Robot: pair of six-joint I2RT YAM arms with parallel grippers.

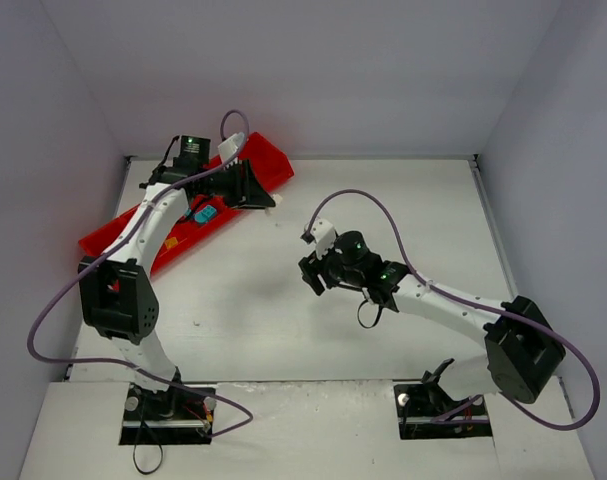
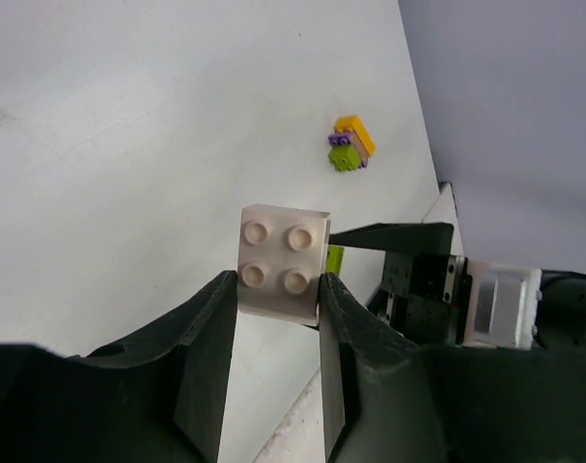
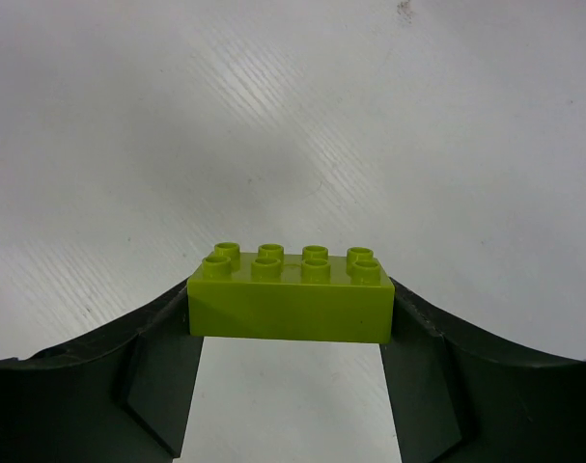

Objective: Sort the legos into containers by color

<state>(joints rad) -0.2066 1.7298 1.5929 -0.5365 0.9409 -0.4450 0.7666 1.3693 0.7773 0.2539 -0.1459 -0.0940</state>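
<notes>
Left claw (image 2: 278, 289): closed on a white brick, one finger pressed to each side.
White brick (image 2: 281, 262): square, four studs facing the wrist camera, held off the table, not in the tray.
Left arm (image 1: 148, 225): stretched toward the far left corner, with the claw at the far end of the red tray in the top view and bare white table below it in the wrist view.
Right claw (image 3: 290, 313): clamped on a lime green brick, gripping its two short ends.
Lime green brick (image 3: 288, 299): long, eight studs in two rows, studs up, level, held above bare table.
Right arm (image 1: 443, 300): bent in toward the middle of the table, claw well apart from the tray.
Red tray (image 1: 271, 160): long and shallow, lying slantwise at the far left, middle part hidden under the left arm.
Teal brick (image 1: 205, 213): inside the tray, roughly midway along, just beside the left arm; exact compartment hard to tell.
Small stack (image 2: 350, 143): yellow-orange, purple and lime green pieces joined together, lying on the table beyond the white brick, well apart from it.
Table (image 1: 283, 330): white, flat, walled on three sides.
</notes>
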